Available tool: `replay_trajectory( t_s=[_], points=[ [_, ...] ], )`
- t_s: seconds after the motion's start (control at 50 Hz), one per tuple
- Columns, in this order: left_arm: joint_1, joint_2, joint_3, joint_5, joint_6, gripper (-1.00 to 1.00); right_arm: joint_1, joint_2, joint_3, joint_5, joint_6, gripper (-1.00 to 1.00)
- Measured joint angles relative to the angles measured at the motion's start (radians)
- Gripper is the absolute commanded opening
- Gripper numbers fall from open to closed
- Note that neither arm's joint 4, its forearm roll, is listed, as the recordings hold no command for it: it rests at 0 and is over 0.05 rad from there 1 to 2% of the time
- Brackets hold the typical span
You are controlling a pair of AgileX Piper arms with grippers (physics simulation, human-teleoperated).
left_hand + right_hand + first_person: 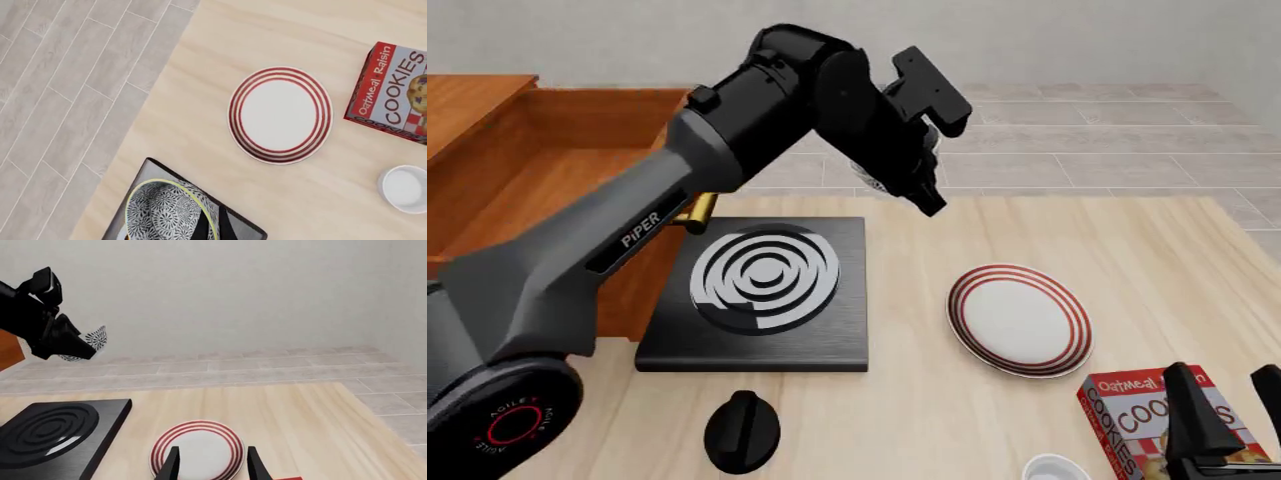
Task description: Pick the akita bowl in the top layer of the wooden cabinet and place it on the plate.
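A pale wooden table (988, 230) carries the plate (1018, 319). Left of the plate sits a black stove slab (761, 295); nearer than it, a cookie box (1154, 420), a plain white bowl (1054, 468) and a black knob (742, 430).

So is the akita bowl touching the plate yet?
Apart. The right wrist view shows the akita bowl held high in the left tool, well above the table, while the plate lies bare on the tabletop.
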Motion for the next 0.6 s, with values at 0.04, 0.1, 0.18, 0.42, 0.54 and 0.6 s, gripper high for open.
replay_trajectory(
  t_s=[0.04,0.1,0.18,0.42,0.54,0.6],
  points=[
    [-0.004,0.007,-0.003,-0.002,0.0,-1.0,0.001,0.0,0.0,0.0,0.0,1.0],
    [-0.01,0.018,-0.009,-0.004,0.001,-1.0,0.001,0.0,0.0,-0.001,-0.001,1.0],
    [-0.019,0.035,-0.021,-0.005,-0.001,-1.0,0.003,0.0,0.0,-0.001,-0.002,1.0],
    [-0.048,0.089,-0.06,-0.006,-0.009,-1.0,0.005,0.0,0.001,-0.002,-0.004,1.0],
    [-0.059,0.113,-0.075,-0.008,-0.014,-1.0,0.005,0.0,0.001,-0.003,-0.003,1.0],
    [-0.065,0.124,-0.081,-0.009,-0.016,-1.0,0.005,0.0,0.001,-0.003,-0.003,1.0]
  ],
)
